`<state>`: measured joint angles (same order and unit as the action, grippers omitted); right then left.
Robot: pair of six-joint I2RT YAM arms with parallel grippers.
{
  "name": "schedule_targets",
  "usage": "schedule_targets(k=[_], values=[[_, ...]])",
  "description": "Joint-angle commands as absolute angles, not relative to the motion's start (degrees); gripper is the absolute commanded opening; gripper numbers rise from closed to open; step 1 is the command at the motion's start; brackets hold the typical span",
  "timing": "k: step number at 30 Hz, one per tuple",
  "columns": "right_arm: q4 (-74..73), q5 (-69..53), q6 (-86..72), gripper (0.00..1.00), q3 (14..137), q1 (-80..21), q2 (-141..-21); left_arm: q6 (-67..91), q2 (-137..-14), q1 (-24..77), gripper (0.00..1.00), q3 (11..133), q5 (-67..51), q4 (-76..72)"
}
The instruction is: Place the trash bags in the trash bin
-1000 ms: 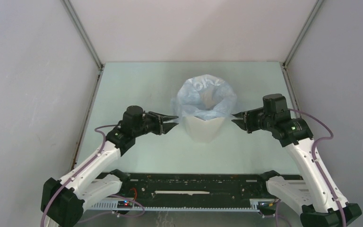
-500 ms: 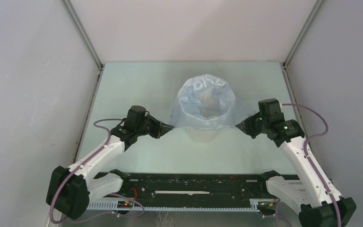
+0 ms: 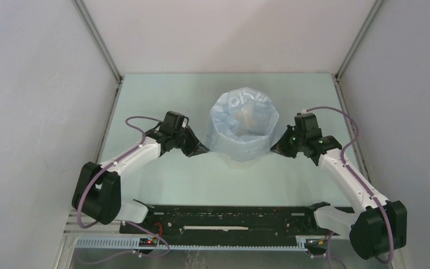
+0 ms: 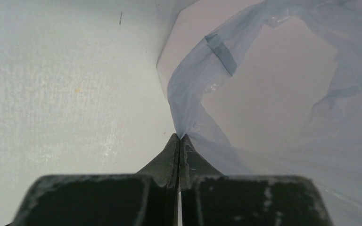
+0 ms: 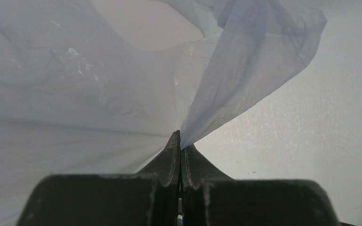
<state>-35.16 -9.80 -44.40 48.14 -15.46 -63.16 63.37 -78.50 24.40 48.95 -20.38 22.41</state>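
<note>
The pale-blue translucent trash bag (image 3: 243,140) is draped over the white trash bin, lining its mouth and covering the upper part of its outer walls. My left gripper (image 3: 204,151) is partway down the bin's left side, shut on the bag's hem (image 4: 188,127). Behind that film the bin's white faceted wall (image 4: 264,94) shows. My right gripper (image 3: 275,150) mirrors it on the bin's right side, shut on a fold of the bag (image 5: 245,70). The film pulls taut from both sets of tips (image 5: 179,133).
The pale green table (image 3: 157,101) is walled by white panels at the left, back and right. A black rail (image 3: 229,216) with the arm bases runs along the near edge. Both arms' cables loop beside the bin.
Both grippers shut on the bag's edge, then moved down along the bin. The film, bunched at the rim before, now sheathes the bin's upper walls.
</note>
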Motion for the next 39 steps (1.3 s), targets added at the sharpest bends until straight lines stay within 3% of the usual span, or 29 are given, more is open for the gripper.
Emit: schedule_targets(k=[1,5,10,12,15,18,22,26,29,30,32,33,35,39], values=[[-32.4,-14.7,-36.1,0.01,46.7,-14.4,-64.3,56.3,-80.5,24.9,0.00,52.0,-23.8,23.2],[-35.2,-25.6,-32.3,0.15,46.6,-8.1,-63.5,49.9,-80.2,24.9,0.02,54.8,-23.7,27.7],[-39.4,-31.8,-26.9,0.39,46.9,1.1,-56.2,46.9,-75.7,22.6,0.19,54.3,-23.3,30.9],[-40.2,-33.7,-25.9,0.53,47.1,4.4,-55.3,46.8,-73.8,20.4,0.28,53.4,-24.1,31.4],[-39.3,-35.5,-25.8,0.74,48.2,5.2,-57.2,46.2,-70.9,17.3,0.50,53.5,-24.5,31.1],[-37.9,-35.2,-26.2,0.85,50.5,6.0,-59.9,46.0,-70.2,15.4,0.75,54.7,-24.4,30.4],[-36.6,-33.7,-24.6,0.92,54.6,6.7,-65.9,47.6,-75.0,14.5,0.89,55.5,-26.8,25.9],[-34.8,-35.1,-24.5,0.94,55.2,6.6,-74.0,52.1,-82.9,15.5,0.90,55.5,-31.8,18.9],[-31.4,-34.5,-25.5,0.89,54.1,5.3,-79.0,51.2,-89.2,17.9,0.85,57.3,-32.3,17.8],[-30.4,-34.0,-25.5,0.81,53.9,4.7,-80.7,50.8,-91.4,18.6,0.77,57.9,-32.4,17.8],[-28.6,-33.7,-26.2,0.58,53.6,3.1,-85.3,50.8,-96.3,19.7,0.44,59.2,-33.1,18.2],[-27.7,-34.1,-26.5,0.49,53.6,2.4,-87.4,50.6,-98.1,20.2,0.37,59.5,-33.4,18.0],[-26.4,-34.9,-26.7,0.42,53.6,0.7,-90.9,50.3,-100.2,20.9,0.30,59.6,-32.6,17.5],[-26.0,-34.4,-26.9,0.38,53.6,-2.8,-93.9,49.0,-101.6,22.9,0.22,60.8,-32.8,17.0]])
